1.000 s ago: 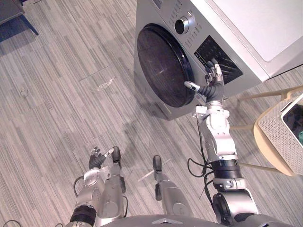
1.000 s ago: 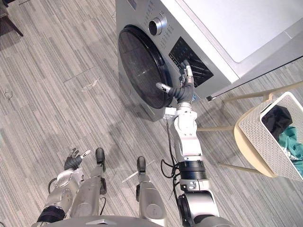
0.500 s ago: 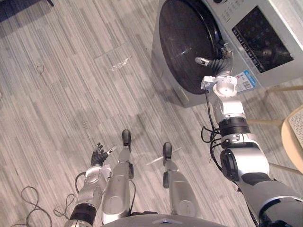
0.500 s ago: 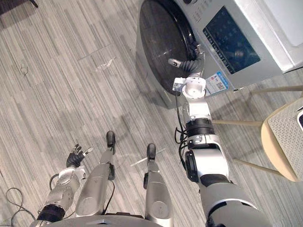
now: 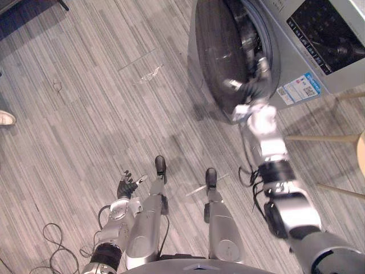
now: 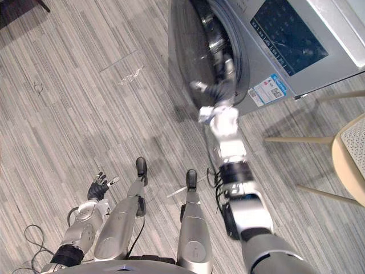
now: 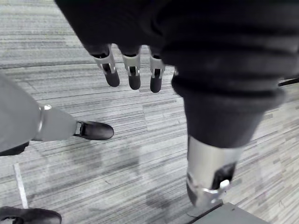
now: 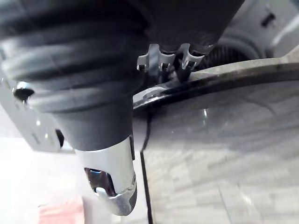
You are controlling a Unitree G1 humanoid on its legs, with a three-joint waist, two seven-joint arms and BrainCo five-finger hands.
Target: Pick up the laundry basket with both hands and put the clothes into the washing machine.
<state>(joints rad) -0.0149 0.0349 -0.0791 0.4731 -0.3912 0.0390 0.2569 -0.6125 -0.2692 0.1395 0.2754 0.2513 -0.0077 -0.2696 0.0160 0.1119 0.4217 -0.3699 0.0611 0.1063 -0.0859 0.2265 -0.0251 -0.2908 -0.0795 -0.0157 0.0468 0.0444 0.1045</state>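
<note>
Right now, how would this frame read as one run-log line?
washing machine: door ajar | right hand: at the door's edge | left hand: open, hanging low, holding nothing

We list a grey plank floor (image 5: 68,142) with a clear scrap (image 5: 149,74). We add a pale chair (image 6: 291,138), a white shoe (image 5: 4,118).

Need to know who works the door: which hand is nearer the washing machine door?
Right. The right hand is at the free edge of the washing machine door; the left hand hangs low over the floor, well away from it.
</note>
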